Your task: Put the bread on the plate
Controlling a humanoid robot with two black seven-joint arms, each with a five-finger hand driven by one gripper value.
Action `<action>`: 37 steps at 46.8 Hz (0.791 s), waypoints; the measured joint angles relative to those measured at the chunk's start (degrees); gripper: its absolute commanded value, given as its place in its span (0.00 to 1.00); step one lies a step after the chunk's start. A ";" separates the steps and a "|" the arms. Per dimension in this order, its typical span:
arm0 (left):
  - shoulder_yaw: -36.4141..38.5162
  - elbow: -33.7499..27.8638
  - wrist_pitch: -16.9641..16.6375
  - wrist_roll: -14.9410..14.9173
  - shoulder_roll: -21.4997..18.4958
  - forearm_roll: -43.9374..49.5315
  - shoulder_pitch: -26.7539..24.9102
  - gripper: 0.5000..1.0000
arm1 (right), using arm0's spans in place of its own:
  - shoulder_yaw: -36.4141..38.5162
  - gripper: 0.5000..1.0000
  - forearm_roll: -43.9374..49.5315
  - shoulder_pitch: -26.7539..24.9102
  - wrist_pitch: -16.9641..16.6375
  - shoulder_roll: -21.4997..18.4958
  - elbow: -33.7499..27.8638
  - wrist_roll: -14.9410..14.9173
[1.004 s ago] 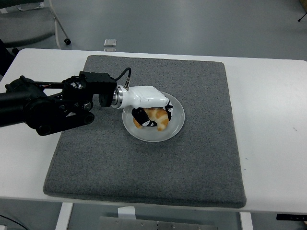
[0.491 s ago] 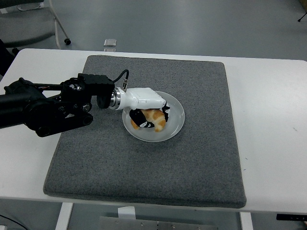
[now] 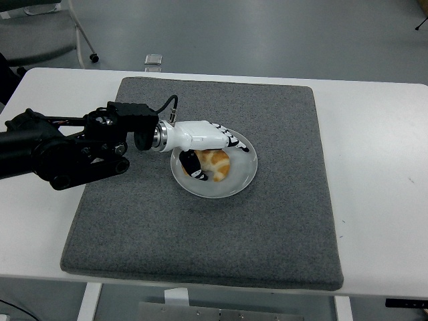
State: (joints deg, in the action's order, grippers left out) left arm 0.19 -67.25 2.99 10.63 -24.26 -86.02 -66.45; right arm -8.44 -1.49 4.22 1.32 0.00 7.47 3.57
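Since 0.5 s ago the left hand (image 3: 212, 148) has spread its fingers (image 3: 235, 143) apart off the bread (image 3: 216, 164), which lies on the plate (image 3: 246, 175), thumb close beside it, so a careless pullback could drag it over the plate's rim.

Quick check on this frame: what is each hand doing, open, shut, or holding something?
Left hand: open over the plate, fingers extended, thumb beside the bread, which lies on the plate, no longer gripped.
Right hand: not in view.
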 measured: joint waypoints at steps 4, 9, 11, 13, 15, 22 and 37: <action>-0.44 -0.17 0.00 0.00 0.00 1.39 -0.13 0.99 | 0.00 0.86 0.00 0.00 0.00 0.00 0.00 0.01; -0.87 -0.50 0.00 0.00 -0.11 5.43 -0.96 0.99 | 0.00 0.86 0.00 0.00 0.00 0.00 0.00 0.00; -1.22 -0.51 0.00 0.00 -0.25 7.80 -1.20 0.99 | 0.00 0.86 0.00 0.00 0.00 0.00 0.00 -0.01; -2.12 -0.51 0.02 0.00 -0.37 10.81 -1.35 0.99 | 0.00 0.86 0.00 0.00 0.00 0.00 0.00 -0.02; -3.38 -0.52 0.31 0.01 -0.46 13.67 -1.48 0.99 | 0.00 0.86 0.00 0.00 0.00 0.00 0.00 -0.01; -7.18 -0.52 0.95 0.02 -0.84 24.79 -2.01 0.99 | 0.00 0.86 0.00 0.00 0.00 0.00 0.00 -0.01; -10.35 1.23 0.35 0.10 -4.58 47.12 -2.45 0.99 | 0.00 0.86 -0.01 0.00 0.00 0.00 0.00 -0.01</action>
State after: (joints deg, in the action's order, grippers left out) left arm -10.16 -66.02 3.34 10.73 -28.84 -38.89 -68.90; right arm -8.44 -1.50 4.22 1.32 0.00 7.47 3.57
